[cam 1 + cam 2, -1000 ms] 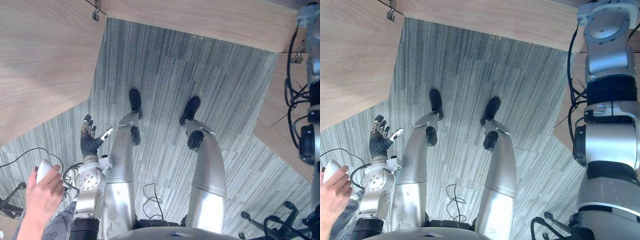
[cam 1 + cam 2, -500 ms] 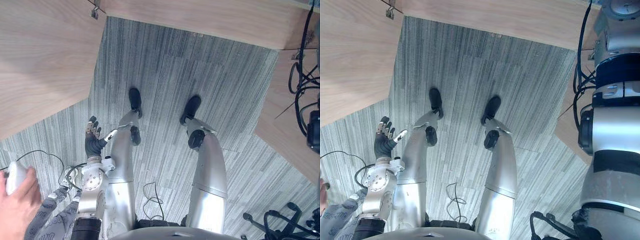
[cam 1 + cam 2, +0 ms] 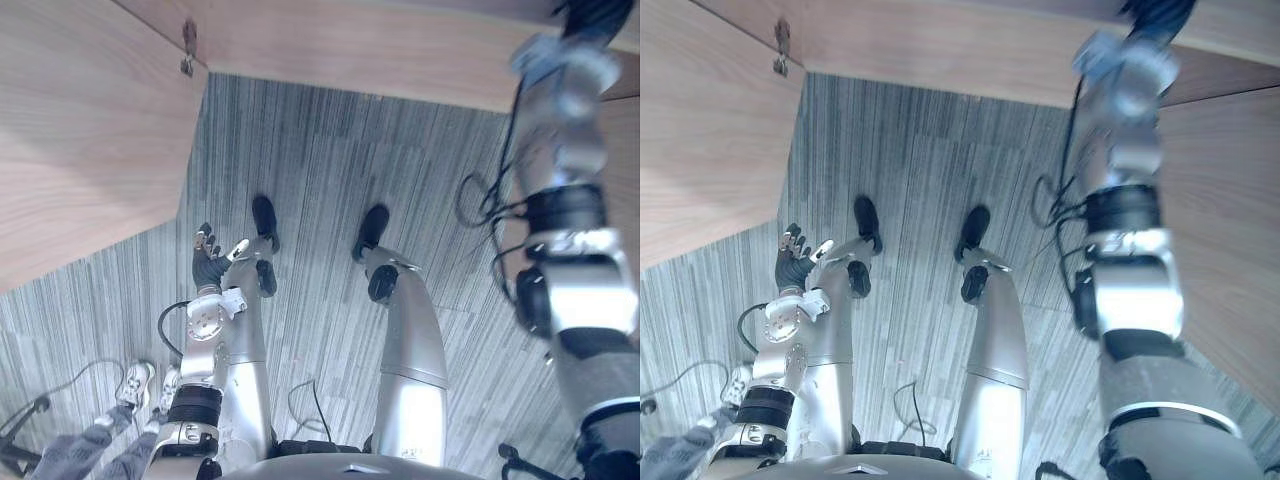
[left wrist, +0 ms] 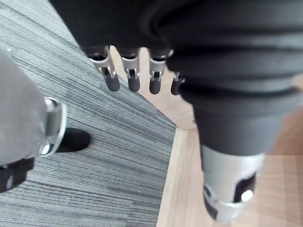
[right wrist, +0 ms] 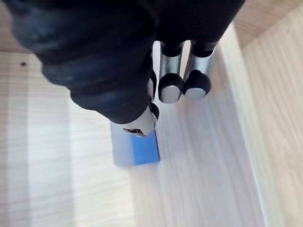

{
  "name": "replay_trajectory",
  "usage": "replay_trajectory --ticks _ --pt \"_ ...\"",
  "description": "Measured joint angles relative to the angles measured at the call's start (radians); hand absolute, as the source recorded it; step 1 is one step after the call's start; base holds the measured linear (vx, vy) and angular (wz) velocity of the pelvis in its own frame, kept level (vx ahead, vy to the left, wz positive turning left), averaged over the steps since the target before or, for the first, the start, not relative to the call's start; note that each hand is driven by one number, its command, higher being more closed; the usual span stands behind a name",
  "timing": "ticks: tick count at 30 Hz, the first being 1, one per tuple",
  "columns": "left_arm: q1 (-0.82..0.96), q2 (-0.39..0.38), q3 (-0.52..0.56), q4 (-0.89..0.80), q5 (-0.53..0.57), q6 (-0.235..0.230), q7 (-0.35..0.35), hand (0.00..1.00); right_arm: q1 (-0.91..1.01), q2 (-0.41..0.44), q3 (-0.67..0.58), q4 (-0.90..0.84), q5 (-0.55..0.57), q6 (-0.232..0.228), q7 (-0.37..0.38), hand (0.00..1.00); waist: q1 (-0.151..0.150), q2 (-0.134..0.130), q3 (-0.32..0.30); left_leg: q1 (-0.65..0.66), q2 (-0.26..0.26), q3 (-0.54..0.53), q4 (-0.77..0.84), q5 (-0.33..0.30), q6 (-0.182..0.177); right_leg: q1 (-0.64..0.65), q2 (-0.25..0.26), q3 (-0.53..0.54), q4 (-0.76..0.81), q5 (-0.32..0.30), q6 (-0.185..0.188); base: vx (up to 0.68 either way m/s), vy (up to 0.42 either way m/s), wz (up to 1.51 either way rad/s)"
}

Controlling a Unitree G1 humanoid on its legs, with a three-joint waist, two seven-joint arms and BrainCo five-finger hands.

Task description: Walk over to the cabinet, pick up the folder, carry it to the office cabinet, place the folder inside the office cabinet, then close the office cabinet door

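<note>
Since a second ago the right arm has swung up from the right edge and now reaches toward the wood at the far top. The whole head view has shifted a little too. A person's hand with a white device was at the lower left; sneakers and grey trouser legs show there now.

Nearest: left hand hangs low by the robot's side, holding nothing. Its wrist view shows what the head views do not: fingers straight and loose over the floor.

Floor: grey carpet with fine dark stripes.

Left of it, a broad light-wood door panel with a small metal fitting at its far corner. Another wooden panel stands on the right.

Farthest: right hand is inside the office cabinet, pale wood with a side wall. The right wrist view shows the blue folder resting on the cabinet's inner surface, just past the thumb. Fingers are curled and clear of it. Whether the thumb touches the folder cannot be told.
</note>
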Motion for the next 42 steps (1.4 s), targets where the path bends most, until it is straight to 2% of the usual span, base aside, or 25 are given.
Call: replay_trajectory --ticks 2,6,7,12,14,16,17,19,22,25,28,31,32,34,42 --pt "-0.016 0.007 -0.002 0.036 0.0 0.016 0.0 0.0 0.093 0.062 -0.017 -0.124 0.009 -0.01 0.001 1.0 -0.005 0.0 0.0 0.057 0.001 0.002 -0.004 -0.011 -0.004 0.056 0.005 0.003 -0.008 -0.003 0.0 -0.05 -0.048 -0.08" --pt "-0.02 0.007 -0.003 0.085 0.016 0.035 -0.005 0.0 0.289 0.165 -0.02 -0.365 0.0 -0.077 0.011 1.0 -0.013 -0.002 -0.002 0.218 0.011 0.02 -0.052 -0.024 -0.004 0.221 0.016 -0.009 -0.079 -0.004 0.003 -0.03 -0.034 -0.18" --pt "-0.015 0.008 -0.003 0.101 0.025 0.04 -0.005 0.0 0.36 0.193 -0.013 -0.423 -0.005 -0.09 0.025 1.0 -0.015 -0.007 -0.02 0.26 0.012 0.032 -0.067 -0.028 -0.005 0.257 0.016 -0.008 -0.098 -0.003 0.005 0.03 -0.006 -0.17" --pt "0.036 0.004 -0.004 0.139 0.078 0.061 -0.006 0.0 0.679 0.308 0.106 -0.58 -0.089 -0.092 0.101 1.0 -0.035 -0.024 -0.082 0.45 0.017 0.062 -0.126 -0.056 -0.012 0.445 0.034 -0.006 -0.193 0.011 0.022 0.09 0.007 -0.19" --pt "0.066 0.003 -0.003 0.156 0.097 0.066 -0.007 0.0 0.792 0.352 0.158 -0.604 -0.145 -0.092 0.143 1.0 -0.039 -0.028 -0.115 0.512 0.022 0.073 -0.133 -0.073 -0.013 0.506 0.043 -0.003 -0.218 0.011 0.022 0.15 0.009 -0.22" --pt "0.109 -0.003 -0.002 0.194 0.119 0.069 -0.009 0.0 0.948 0.412 0.216 -0.62 -0.159 -0.089 0.214 1.0 -0.041 -0.035 -0.157 0.607 0.031 0.105 -0.167 -0.093 -0.019 0.592 0.057 0.006 -0.269 0.011 0.028 0.16 0.006 -0.26" --pt "0.114 -0.005 -0.002 0.198 0.121 0.069 -0.009 0.0 0.966 0.415 0.221 -0.619 -0.159 -0.089 0.224 1.0 -0.042 -0.035 -0.158 0.621 0.032 0.109 -0.172 -0.094 -0.019 0.605 0.058 0.007 -0.275 0.011 0.029 0.16 0.009 -0.22" --pt "0.144 -0.008 -0.004 0.225 0.136 0.073 -0.015 0.0 1.048 0.448 0.246 -0.595 -0.166 -0.086 0.266 1.0 -0.052 -0.036 -0.174 0.691 0.032 0.119 -0.199 -0.099 -0.019 0.674 0.066 0.01 -0.313 0.012 0.034 0.14 0.013 -0.13" --pt "0.183 -0.003 -0.009 0.281 0.156 0.079 -0.029 0.0 1.141 0.482 0.238 -0.462 -0.262 -0.075 0.306 1.0 -0.061 -0.049 -0.226 0.783 0.022 0.139 -0.253 -0.098 -0.034 0.75 0.071 0.021 -0.356 0.024 0.046 0.17 0.012 -0.13" --pt "0.189 0.003 -0.016 0.374 0.176 0.081 -0.037 0.0 1.159 0.483 0.195 -0.239 -0.39 -0.044 0.314 1.0 -0.075 -0.044 -0.257 0.862 0.005 0.138 -0.31 -0.09 -0.044 0.832 0.076 0.021 -0.426 0.039 0.056 0.13 0.023 -0.02" --pt "0.203 0.024 -0.016 0.459 0.197 0.085 -0.049 0.0 1.136 0.478 0.121 0.046 -0.512 0.001 0.311 1.0 -0.083 -0.042 -0.265 0.956 -0.016 0.136 -0.394 -0.065 -0.046 0.943 0.088 0.025 -0.556 0.094 0.071 0.09 0.037 -0.04" --pt "0.227 0.03 -0.012 0.469 0.215 0.086 -0.05 0.0 1.128 0.469 0.073 0.175 -0.571 0.016 0.309 1.0 -0.086 -0.04 -0.28 0.998 -0.04 0.138 -0.454 -0.045 -0.04 0.999 0.09 0.035 -0.641 0.139 0.082 0.06 0.047 -0.03" --pt "0.237 0.032 -0.011 0.475 0.215 0.086 -0.05 0.0 1.124 0.463 0.056 0.216 -0.594 0.026 0.308 0.0 -0.086 -0.04 -0.285 1.016 -0.049 0.139 -0.473 -0.038 -0.038 1.022 0.088 0.039 -0.674 0.156 0.085 0.04 0.056 -0.11" --pt "0.252 0.038 -0.002 0.506 0.226 0.086 -0.05 0.0 1.113 0.454 0.018 0.323 -0.636 0.048 0.299 0.0 -0.088 -0.04 -0.298 1.065 -0.071 0.141 -0.513 -0.028 -0.033 1.079 0.082 0.045 -0.75 0.193 0.093 0.0 0.089 -0.08" --pt "0.277 0.04 0.022 0.611 0.233 0.091 -0.051 0.0 1.1 0.451 -0.091 0.48 -0.649 0.095 0.259 0.0 -0.079 -0.051 -0.342 1.131 -0.117 0.129 -0.598 -0.014 -0.034 1.111 0.071 0.097 -0.824 0.227 0.097 -0.06 0.02 -0.18"
